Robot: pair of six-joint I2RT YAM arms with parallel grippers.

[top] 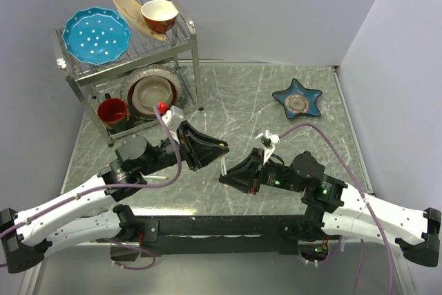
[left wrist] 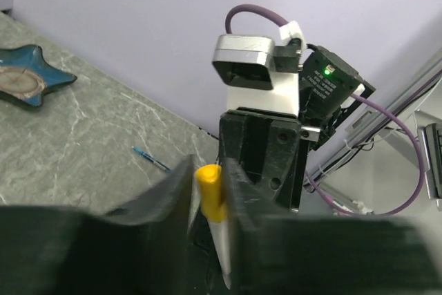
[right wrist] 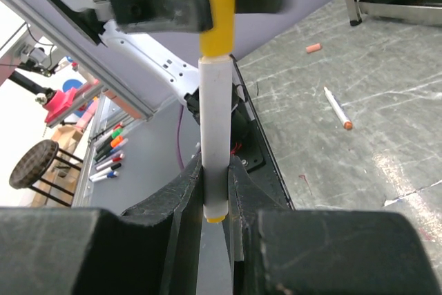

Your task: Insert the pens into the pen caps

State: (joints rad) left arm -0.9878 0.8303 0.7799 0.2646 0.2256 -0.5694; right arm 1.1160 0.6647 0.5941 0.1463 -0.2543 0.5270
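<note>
- Gripping the white pen near its lower end, the right gripper is closed on the barrel. It holds the pen upright at the centre of the right wrist view, and a yellow-orange end shows just below the fingers.
- Left gripper: closed around the yellow-orange cap, lower centre of the left wrist view. The white barrel runs down out of the cap between the fingers.
- Junction, top centre of the right wrist view: the cap sits over the upper end of the barrel, the two in line. Whether it is pushed fully home cannot be told.
- Top view, centre of frame: both grippers meet tip to tip above the surface, with the pen a thin pale line between them.
- Right of the right wrist view: a second white pen with an orange-red tip lies flat on the surface. The pink cap lies in the upper right, apart from it.
- Left of centre in the left wrist view: the blue pen lies on the surface; no cap for it is visible.
- Progress, as judged: the first pairing is in hand, at or near seating. The pink pairing is not yet begun, so most of the task appears to remain.
- Background: the star-shaped dish and the dish rack, in the upper part of the top view, play no part.
</note>
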